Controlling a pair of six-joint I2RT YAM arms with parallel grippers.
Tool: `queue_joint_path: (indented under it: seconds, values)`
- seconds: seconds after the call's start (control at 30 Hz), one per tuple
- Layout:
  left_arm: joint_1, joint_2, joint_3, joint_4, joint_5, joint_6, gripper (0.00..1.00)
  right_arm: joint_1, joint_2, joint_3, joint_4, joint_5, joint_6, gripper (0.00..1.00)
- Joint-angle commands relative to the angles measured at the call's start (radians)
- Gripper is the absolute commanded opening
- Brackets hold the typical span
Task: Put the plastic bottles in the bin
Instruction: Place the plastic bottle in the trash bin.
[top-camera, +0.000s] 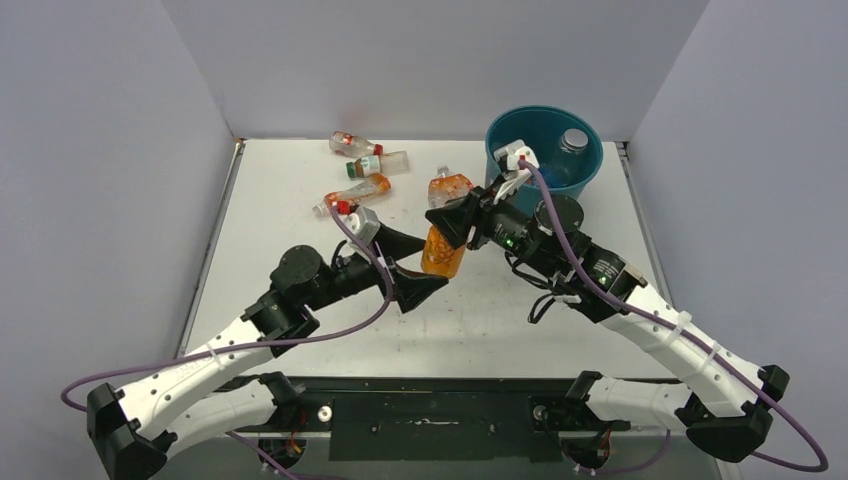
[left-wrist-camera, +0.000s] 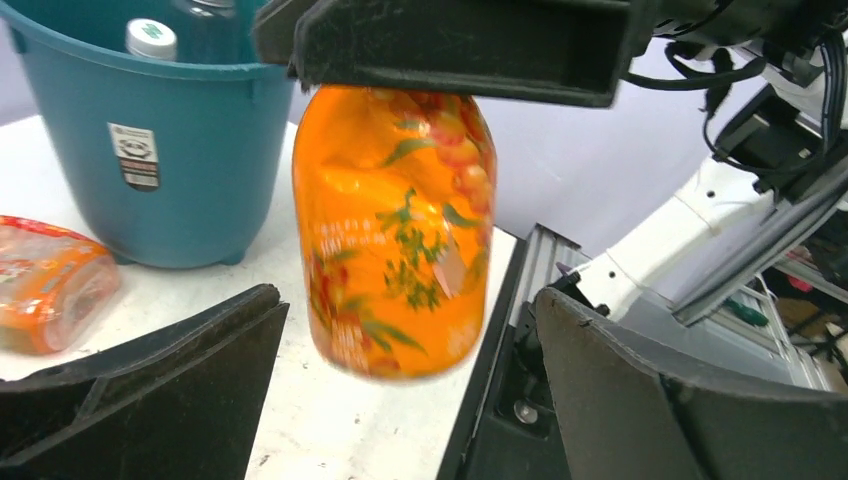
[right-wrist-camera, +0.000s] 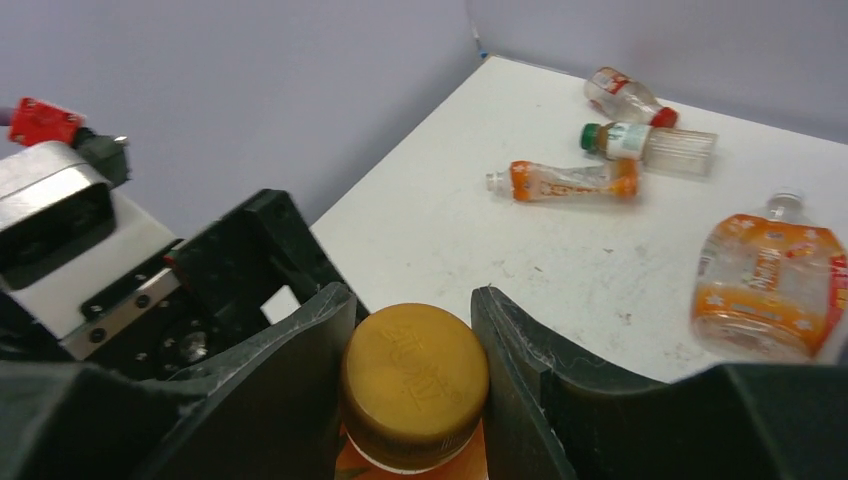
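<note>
My right gripper (top-camera: 452, 222) (right-wrist-camera: 412, 300) is shut on the orange cap (right-wrist-camera: 415, 378) of an orange-labelled plastic bottle (top-camera: 443, 254) (left-wrist-camera: 395, 230), which hangs upright above the table. My left gripper (top-camera: 428, 263) (left-wrist-camera: 405, 305) is open, one jaw on each side of the bottle's lower body, not touching it. The teal bin (top-camera: 545, 150) (left-wrist-camera: 180, 160) stands at the back right with at least two bottles inside. On the table lie a flattened orange bottle (top-camera: 450, 187) (right-wrist-camera: 765, 285), a crushed orange one (top-camera: 357, 192), a green-capped one (top-camera: 378, 163) and a red-capped one (top-camera: 355, 145).
The table's metal side rail (left-wrist-camera: 520, 300) runs just beyond the hanging bottle in the left wrist view. Grey walls close in the table on three sides. The purple cables of both arms loop over the near half of the table.
</note>
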Motion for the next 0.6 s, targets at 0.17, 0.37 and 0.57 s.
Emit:
queue_joint_path:
  seconds: [0.17, 0.37, 0.57]
  values:
    - [0.0, -0.228, 0.02, -0.181, -0.374, 0.277, 0.96, -0.1, 0.008, 0.184, 0.05, 0.645, -0.225, 0.05]
    - [0.001, -0.319, -0.084, -0.19, -0.711, 0.348, 0.96, -0.362, 0.085, 0.063, 0.473, 0.728, -0.235, 0.05]
    - [0.007, -0.347, -0.128, -0.19, -0.737, 0.348, 0.96, -0.58, 0.305, 0.08, 0.593, 0.581, -0.126, 0.05]
